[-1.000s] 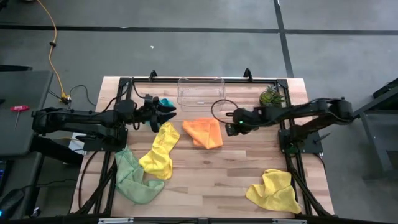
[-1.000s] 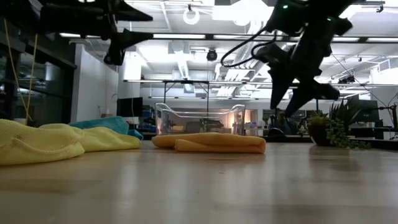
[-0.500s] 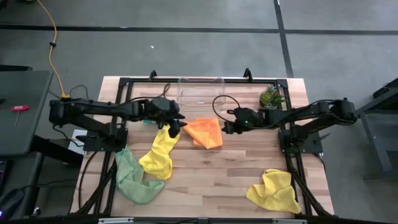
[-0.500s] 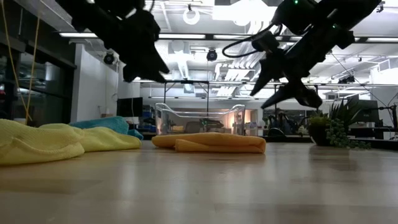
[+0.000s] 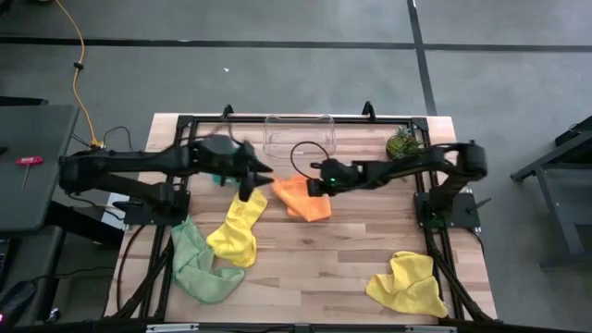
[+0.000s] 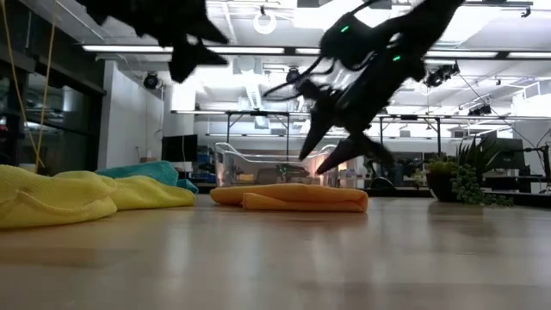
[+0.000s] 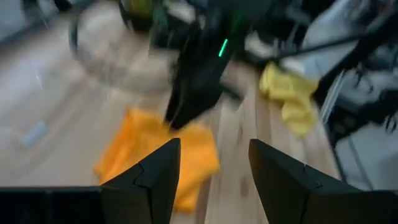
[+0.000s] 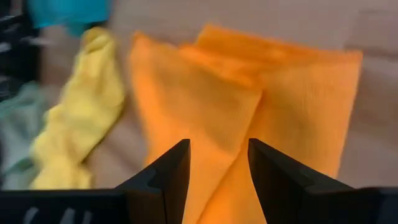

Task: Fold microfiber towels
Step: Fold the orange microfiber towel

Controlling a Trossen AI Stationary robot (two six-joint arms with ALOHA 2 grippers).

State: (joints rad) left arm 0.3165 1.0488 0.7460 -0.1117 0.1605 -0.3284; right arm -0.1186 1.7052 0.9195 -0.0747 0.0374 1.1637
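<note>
High view: the orange towel [image 5: 303, 197] lies folded near the surface [image 5: 342, 259] centre, long axis running roughly 11 to 5 o'clock. The right gripper [image 5: 311, 185] hangs over its 1 o'clock edge, empty, jaws parted; the left gripper [image 5: 255, 178] hovers off its 9 o'clock side, also open and empty. The right arm looks nearer.

Low view: the orange towel [image 6: 293, 197] lies flat; the right gripper [image 6: 331, 151] sits just above it, not touching.

Left wrist view: the orange towel [image 7: 161, 155] lies mostly beyond the left finger.

Right wrist view: the orange towel [image 8: 249, 106] lies directly ahead between parted fingers [image 8: 168, 171].
</note>
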